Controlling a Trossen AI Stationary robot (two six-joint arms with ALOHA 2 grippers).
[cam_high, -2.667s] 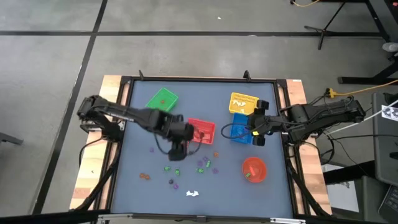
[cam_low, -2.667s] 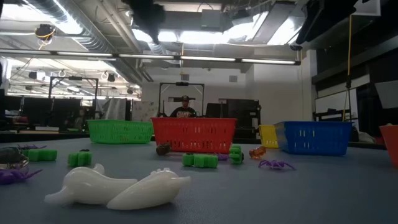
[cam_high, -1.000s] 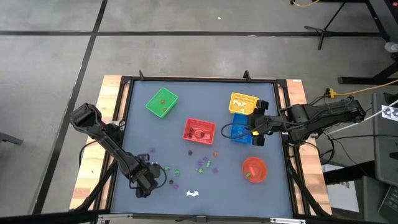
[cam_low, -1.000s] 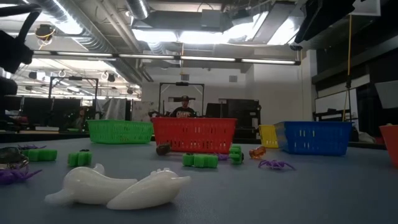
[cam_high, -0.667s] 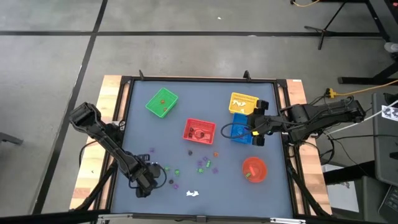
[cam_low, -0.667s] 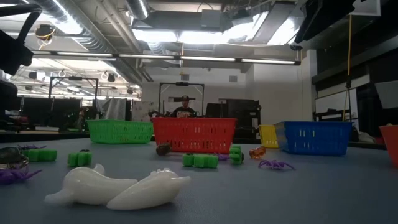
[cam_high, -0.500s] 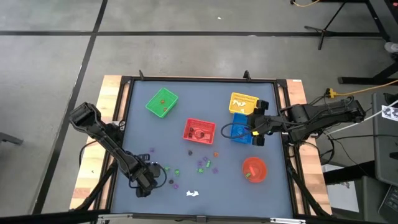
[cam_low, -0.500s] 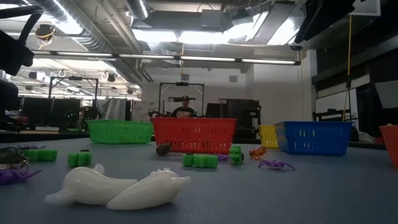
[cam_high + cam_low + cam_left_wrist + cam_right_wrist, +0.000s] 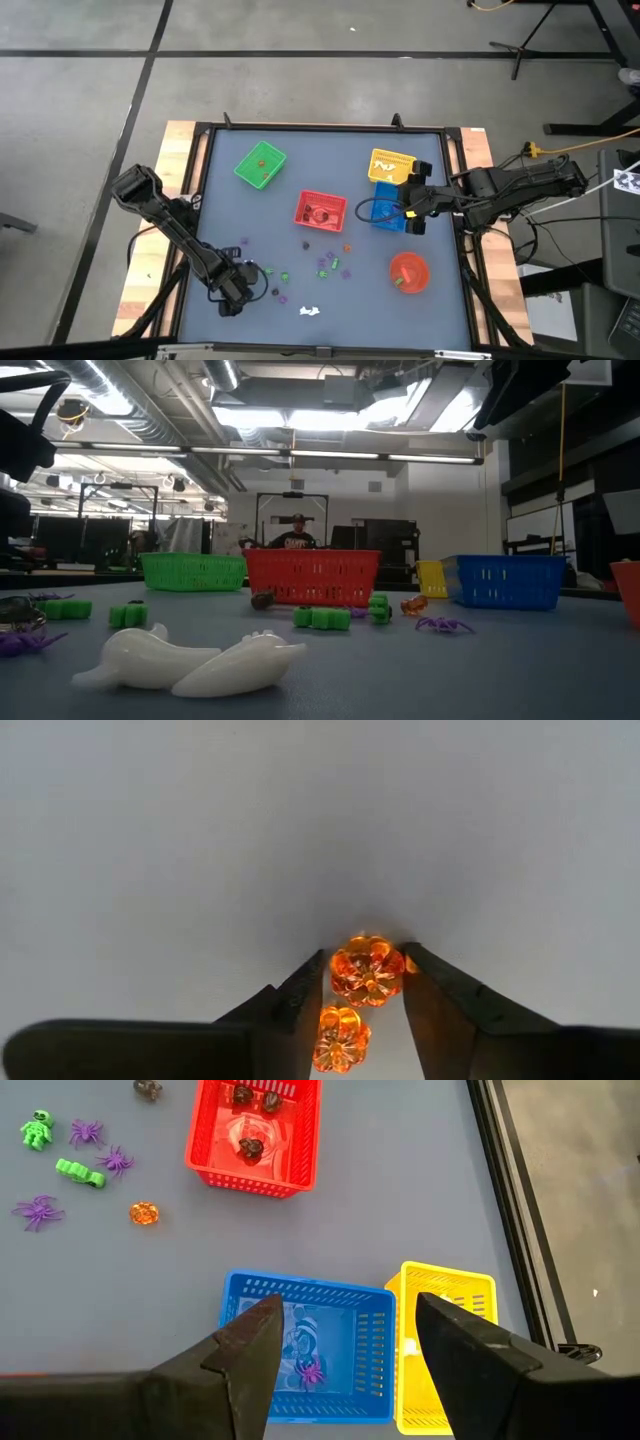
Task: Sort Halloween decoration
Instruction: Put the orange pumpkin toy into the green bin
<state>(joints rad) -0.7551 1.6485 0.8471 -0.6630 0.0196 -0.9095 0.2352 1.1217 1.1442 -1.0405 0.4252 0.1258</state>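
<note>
My left gripper (image 9: 232,292) is low over the near-left part of the table. Its fingers are closed in on an orange see-through pumpkin trinket (image 9: 367,970). A second orange pumpkin (image 9: 340,1036) lies farther back between the fingers. My right gripper (image 9: 345,1308) hangs open above the blue basket (image 9: 305,1360). Loose trinkets lie on the table: green ones (image 9: 283,274), purple ones (image 9: 283,297), a white piece (image 9: 310,311) and a mixed cluster (image 9: 328,265). My left gripper pinches the orange pumpkin between its two fingertips, one finger (image 9: 305,988) on each side (image 9: 338,972). The fingers come from above, pointing down. The pumpkin rests on the table top. Whether the second pumpkin touches a finger, I cannot tell.
A green basket (image 9: 260,165), a red basket (image 9: 321,211), a yellow basket (image 9: 391,163) and the blue basket (image 9: 385,212) stand across the middle and far part. A round red bowl (image 9: 408,272) sits near right. The table's raised rim (image 9: 190,250) runs close to my left arm.
Little has visibly changed in the last second. Since the oldest frame my left arm has swung from beside the red basket toward the table's near-left corner and down to the orange pumpkins.
</note>
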